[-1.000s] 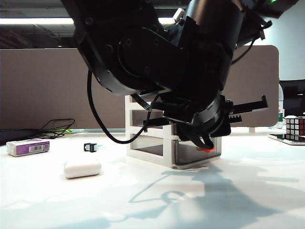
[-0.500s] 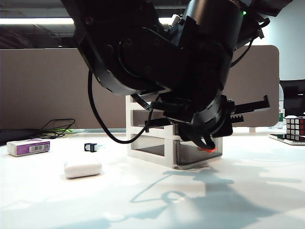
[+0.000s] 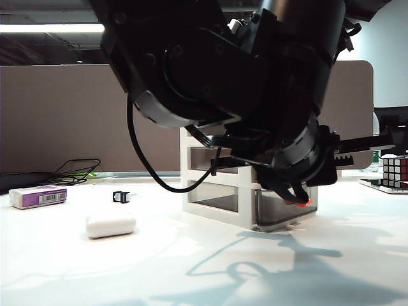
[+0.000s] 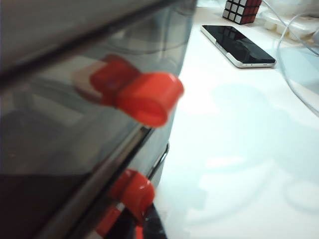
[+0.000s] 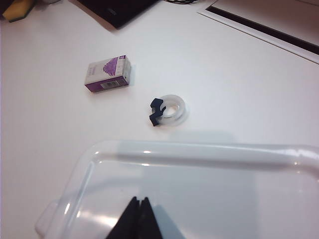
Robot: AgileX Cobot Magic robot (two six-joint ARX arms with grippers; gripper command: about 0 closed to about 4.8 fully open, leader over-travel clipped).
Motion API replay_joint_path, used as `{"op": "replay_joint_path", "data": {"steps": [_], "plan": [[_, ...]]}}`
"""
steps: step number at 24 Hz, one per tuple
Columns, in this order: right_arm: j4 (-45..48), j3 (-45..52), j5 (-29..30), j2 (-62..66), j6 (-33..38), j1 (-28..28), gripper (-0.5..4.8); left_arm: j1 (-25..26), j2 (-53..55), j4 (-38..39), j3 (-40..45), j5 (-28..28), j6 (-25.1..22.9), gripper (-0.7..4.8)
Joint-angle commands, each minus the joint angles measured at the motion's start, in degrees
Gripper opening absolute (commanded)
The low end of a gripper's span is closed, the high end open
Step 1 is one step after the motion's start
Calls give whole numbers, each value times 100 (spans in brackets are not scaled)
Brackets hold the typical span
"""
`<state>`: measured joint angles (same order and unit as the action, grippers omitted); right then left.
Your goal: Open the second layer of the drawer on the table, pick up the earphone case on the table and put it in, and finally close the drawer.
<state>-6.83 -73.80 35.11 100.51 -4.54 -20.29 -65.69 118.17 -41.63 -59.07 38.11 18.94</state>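
Jaws of the left gripper (image 4: 142, 226) sat closed at a red-orange handle (image 4: 130, 191) of the drawer (image 3: 250, 191), centre-right. Right gripper (image 5: 135, 219) jaws were pressed together, holding nothing; the earphone case (image 3: 110, 224) lay lower left on the table (image 3: 159, 268).

A purple-and-white box (image 3: 37, 196) lies at the desk's far left, a small black-and-white clip (image 3: 120, 197) nearby. A puzzle cube (image 3: 395, 168) and phone (image 4: 238, 45) sit at the right.

White table (image 3: 64, 268) bearing drawer (image 3: 220, 197), earphone case (image 3: 110, 224)
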Motion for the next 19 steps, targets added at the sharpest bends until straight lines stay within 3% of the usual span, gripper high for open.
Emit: {"op": "replay_joint_path", "data": {"steps": [1,7,12,19], "plan": [[-144,4,-42,4,-26,-20,-5,-39,-42,299,20,-232,-52,-6],[-125,4,-44,4,-24,-20,-5,-2,-435,682,22,-321,-48,-6],[-96,2,-44,4,-20,-22,-5,-33,-494,649,20,-686,264,-6],[-103,2,-46,4,-20,-37,-5,-74,-492,737,20,-1679,649,-6]]}}
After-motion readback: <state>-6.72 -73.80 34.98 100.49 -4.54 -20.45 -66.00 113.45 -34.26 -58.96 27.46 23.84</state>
